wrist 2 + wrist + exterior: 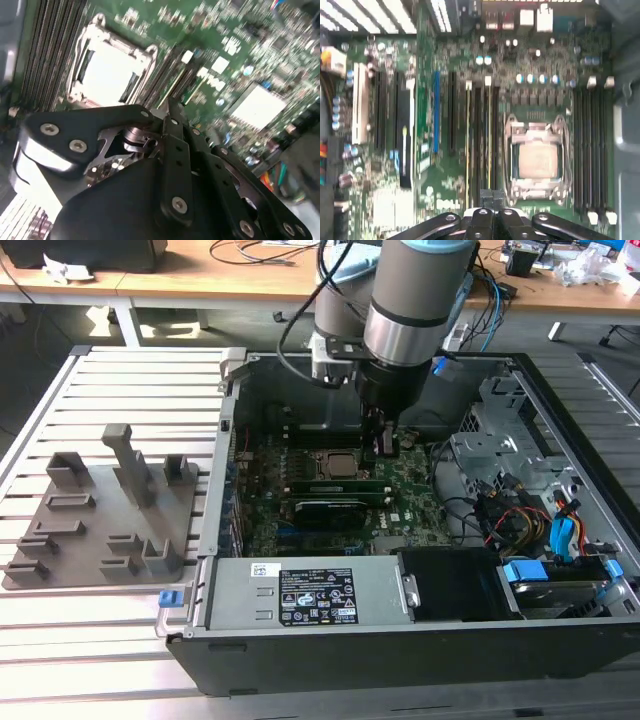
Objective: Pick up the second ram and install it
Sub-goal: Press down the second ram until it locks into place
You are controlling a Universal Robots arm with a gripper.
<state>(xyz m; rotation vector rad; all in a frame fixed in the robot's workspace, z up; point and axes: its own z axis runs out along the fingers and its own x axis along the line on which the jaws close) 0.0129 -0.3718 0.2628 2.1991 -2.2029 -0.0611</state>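
My gripper (383, 445) is down inside the open computer case (230, 430), just over the green motherboard (410, 490) and beside the processor socket (335, 462). Its fingers look shut together with nothing between them in both wrist views (493, 196) (170, 106). Two thin green sticks stand on edge in the slots beside the socket (536, 159). The stick nearer the socket (488, 140) runs straight under my fingertips and looks like the second ram (175, 80). The other stick (468, 145) stands parallel to it, one slot further from the socket.
A grey holder tray (100, 510) with upright posts lies on the slatted table at the exterior view's left. A power supply (310, 595) spans the case front. A drive cage with bundled cables (540, 520) fills the right side. A wooden desk (200, 270) runs behind.
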